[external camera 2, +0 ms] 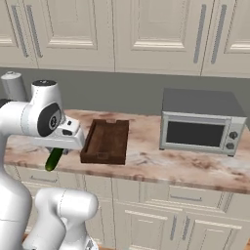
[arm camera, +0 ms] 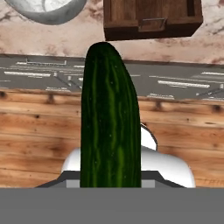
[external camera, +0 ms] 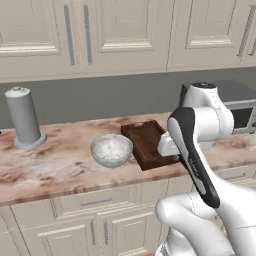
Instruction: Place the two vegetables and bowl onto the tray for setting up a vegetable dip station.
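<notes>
The dark-green vegetable [arm camera: 110, 118] is in the gripper [external camera 2: 54, 155]: in the hand view it rises from between the finger tips at the bottom and points away from the camera, with its rounded end toward the counter edge. The finger tips themselves show on both sides of it, and the jaws seem clamped on its sides. In the right base view the same vegetable [external camera 2: 53, 159] hangs below the hand, tilted, in front of the counter edge and just left of the tray [external camera 2: 106, 141]. The tray is dark brown and lies on the marble-like counter [external camera: 60, 165], with its near short end close to the counter edge. The bowl [external camera: 111, 150] stands on the counter just beside the tray's left side. In the hand view the bowl's rim [arm camera: 46, 11] and the tray's short end [arm camera: 153, 19] both lie beyond the vegetable's tip.
</notes>
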Robot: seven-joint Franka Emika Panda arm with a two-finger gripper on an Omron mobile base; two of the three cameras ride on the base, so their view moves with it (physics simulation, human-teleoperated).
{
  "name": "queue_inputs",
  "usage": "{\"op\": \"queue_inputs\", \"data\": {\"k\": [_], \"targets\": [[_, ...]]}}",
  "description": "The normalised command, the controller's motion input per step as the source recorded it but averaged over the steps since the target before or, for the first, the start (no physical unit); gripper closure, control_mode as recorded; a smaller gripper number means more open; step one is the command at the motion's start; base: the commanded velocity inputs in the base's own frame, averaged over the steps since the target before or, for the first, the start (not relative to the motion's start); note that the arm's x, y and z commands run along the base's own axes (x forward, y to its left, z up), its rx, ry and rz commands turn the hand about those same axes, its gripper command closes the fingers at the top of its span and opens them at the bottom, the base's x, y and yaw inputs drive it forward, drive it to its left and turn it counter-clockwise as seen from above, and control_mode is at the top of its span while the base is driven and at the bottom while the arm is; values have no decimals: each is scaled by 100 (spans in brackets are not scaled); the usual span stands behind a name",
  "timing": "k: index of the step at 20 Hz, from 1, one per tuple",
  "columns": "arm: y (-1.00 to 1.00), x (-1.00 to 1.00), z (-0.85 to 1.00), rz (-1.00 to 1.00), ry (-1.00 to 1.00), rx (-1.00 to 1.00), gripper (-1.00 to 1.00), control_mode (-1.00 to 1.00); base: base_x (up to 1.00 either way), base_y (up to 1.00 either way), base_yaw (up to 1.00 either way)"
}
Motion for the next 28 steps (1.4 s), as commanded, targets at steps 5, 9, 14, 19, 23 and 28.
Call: {"op": "queue_inputs", "data": {"k": [5,9,14,19,23,28], "targets": [[0,0,0,0,0,0,100,100,46,-14,0],[0,0,0,0,0,0,100,100,37,-24,0],[0,0,0,0,0,0,100,100,37,-23,1],[0,0,0,0,0,0,100,100,46,-21,8],[0,0,0,0,0,0,100,100,44,-18,12],[0,0,0,0,0,0,100,100,18,-10,4]]}}
